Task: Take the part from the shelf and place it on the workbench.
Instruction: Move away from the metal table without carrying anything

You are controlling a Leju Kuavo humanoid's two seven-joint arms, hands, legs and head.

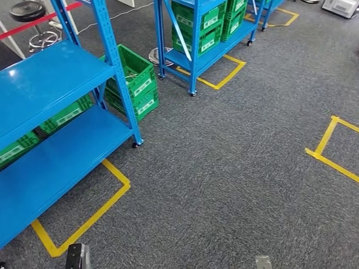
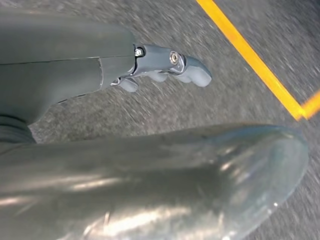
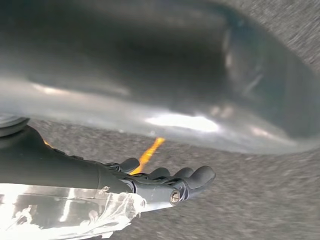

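Note:
A blue metal shelf (image 1: 50,78) stands at the left of the head view, its two boards bare. A second blue shelf (image 1: 199,50) stands farther back and carries green crates (image 1: 207,25). My left hand (image 2: 166,67) hangs over the grey carpet with its fingers stretched out and nothing in it. My right hand (image 3: 166,182) hangs the same way, fingers straight, holding nothing. Crinkled clear plastic (image 3: 68,210) lies along that hand's cover. Small bits of my left arm (image 1: 77,256) and right arm (image 1: 263,261) show at the lower edge of the head view.
Two stacked green crates (image 1: 137,84) sit on the floor behind the near shelf, with more (image 1: 63,115) beyond it. Yellow tape (image 1: 84,224) marks squares on the carpet, and another tape square (image 1: 330,151) lies at the right. A black stool (image 1: 31,17) stands at the far left.

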